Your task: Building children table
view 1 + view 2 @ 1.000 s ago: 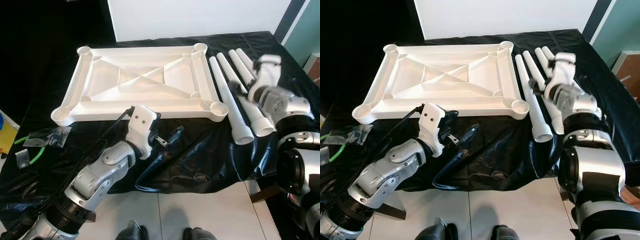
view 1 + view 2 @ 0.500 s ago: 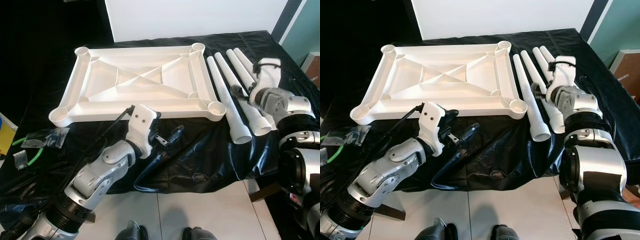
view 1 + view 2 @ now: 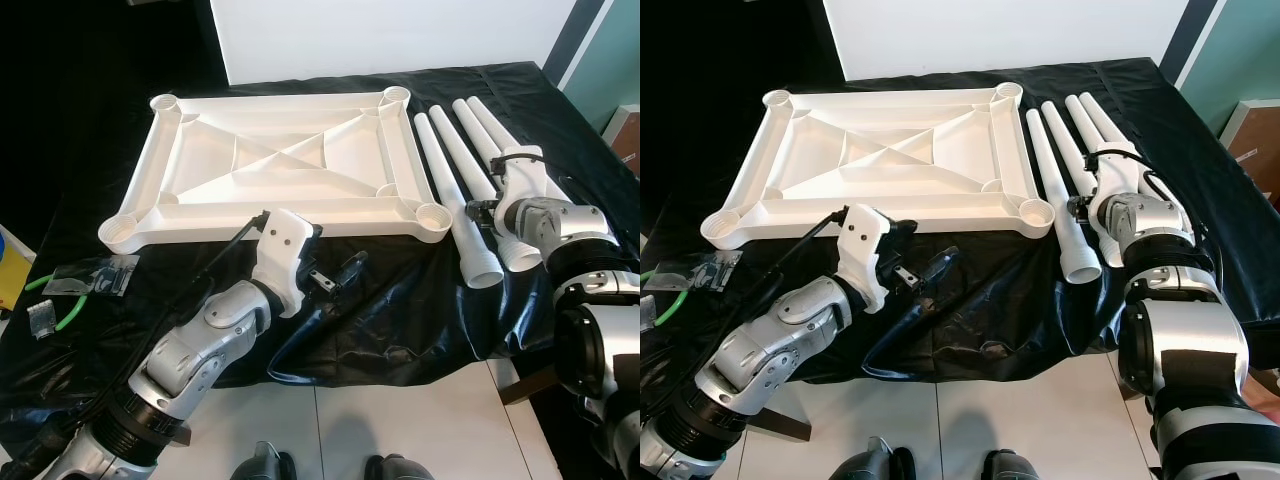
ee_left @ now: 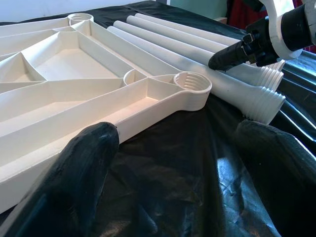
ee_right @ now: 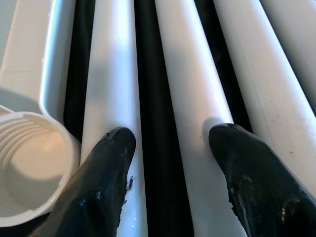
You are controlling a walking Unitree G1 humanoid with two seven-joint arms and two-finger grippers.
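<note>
The white tabletop (image 3: 280, 165) lies upside down on the black cloth, a threaded socket (image 4: 192, 81) at each corner. Several white legs (image 3: 455, 190) lie side by side to its right, threaded ends toward me. My right gripper (image 3: 480, 210) is open low over these legs near their threaded ends. In the right wrist view one finger (image 5: 98, 182) rests over the leg nearest the tabletop and the other (image 5: 252, 177) at the far side of the second leg (image 5: 187, 79). My left gripper (image 3: 335, 280) is open and holds nothing, just above the cloth in front of the tabletop's near edge.
Small plastic bags (image 3: 90, 275) with hardware and a green piece lie at the table's left end. A white board (image 3: 400, 30) stands behind the table. The black cloth (image 3: 400, 320) hangs over the near edge above the tiled floor.
My right gripper has come down and nearer along the legs, toward their threaded ends. The left arm has stayed where it was.
</note>
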